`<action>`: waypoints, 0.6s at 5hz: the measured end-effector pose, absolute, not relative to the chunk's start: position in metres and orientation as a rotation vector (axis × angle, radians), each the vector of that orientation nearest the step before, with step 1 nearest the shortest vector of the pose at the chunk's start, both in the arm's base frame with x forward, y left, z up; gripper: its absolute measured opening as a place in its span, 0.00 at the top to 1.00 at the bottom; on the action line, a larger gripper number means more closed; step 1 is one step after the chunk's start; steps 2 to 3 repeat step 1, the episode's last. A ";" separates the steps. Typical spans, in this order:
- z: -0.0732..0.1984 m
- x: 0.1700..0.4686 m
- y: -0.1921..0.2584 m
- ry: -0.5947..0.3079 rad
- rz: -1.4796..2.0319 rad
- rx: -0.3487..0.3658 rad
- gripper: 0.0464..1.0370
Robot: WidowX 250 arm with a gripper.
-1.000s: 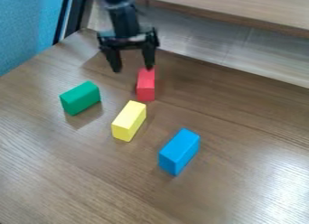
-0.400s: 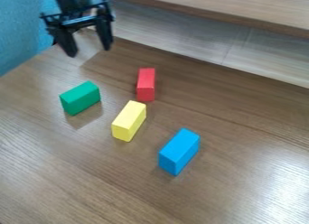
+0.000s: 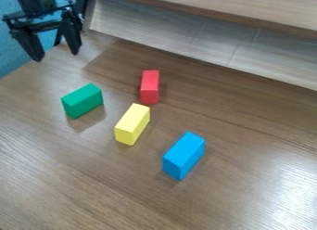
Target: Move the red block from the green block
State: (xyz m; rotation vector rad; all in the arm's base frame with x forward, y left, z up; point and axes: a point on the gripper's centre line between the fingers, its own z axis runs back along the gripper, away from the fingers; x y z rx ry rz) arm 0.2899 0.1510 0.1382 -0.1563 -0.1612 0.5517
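The black gripper (image 3: 57, 56) hangs at the upper left, above the table's back left edge, its two fingers spread and holding nothing. Below it and to its right, the green block (image 3: 82, 101) lies on the table. The red block (image 3: 149, 87) rests right of the green one and slightly farther back, with bare table between the two. Neither block touches the gripper.
A yellow block (image 3: 132, 124) lies just in front of the red one, and a blue block (image 3: 184, 155) is farther forward and right. Behind the wooden table (image 3: 248, 127) runs a raised ledge (image 3: 217, 11). A blue panel (image 3: 12, 50) borders the left.
From above the back of the red block, the gripper has moved left to the upper left corner, still open. The blocks have stayed in place.
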 end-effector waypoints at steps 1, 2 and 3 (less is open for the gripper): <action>0.143 0.283 0.158 -0.177 0.558 -0.133 0.04; 0.143 0.283 0.158 -0.177 0.558 -0.133 0.04; 0.143 0.283 0.158 -0.177 0.558 -0.133 0.04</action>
